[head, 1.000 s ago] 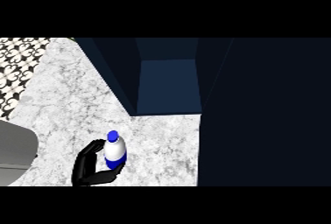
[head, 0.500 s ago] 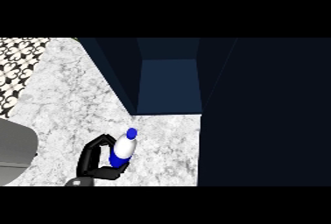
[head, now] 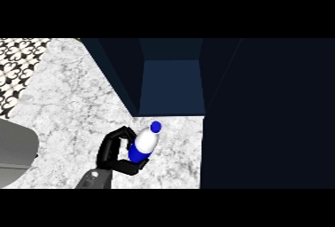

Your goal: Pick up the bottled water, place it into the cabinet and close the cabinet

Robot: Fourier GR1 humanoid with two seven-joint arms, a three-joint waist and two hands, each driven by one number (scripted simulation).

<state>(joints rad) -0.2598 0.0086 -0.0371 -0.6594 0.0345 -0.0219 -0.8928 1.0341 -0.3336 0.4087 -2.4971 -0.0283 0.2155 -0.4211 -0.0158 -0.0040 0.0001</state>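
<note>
The bottled water [head: 145, 142], white with a blue cap and blue label, is off the marble counter [head: 72, 97] and tilted, its cap pointing up and right at the cabinet. My left hand [head: 109, 153] is shut on it from the left, fingers curled over its upper side and thumb under its base. The dark blue cabinet [head: 171, 86] stands open just beyond the cap, and its inside looks bare. The bottle's cap is just short of the cabinet's front edge. My right hand does not show.
A tall dark panel [head: 268, 115], which may be the open cabinet door, fills the right side. A pale grey rounded shape [head: 13, 146] sits at the left edge. Black-and-white patterned tiles [head: 16, 62] show at the top left.
My left hand has carried the bottle up and to the right, toward the cabinet opening. The bottle has tipped over further, its cap now leading.
</note>
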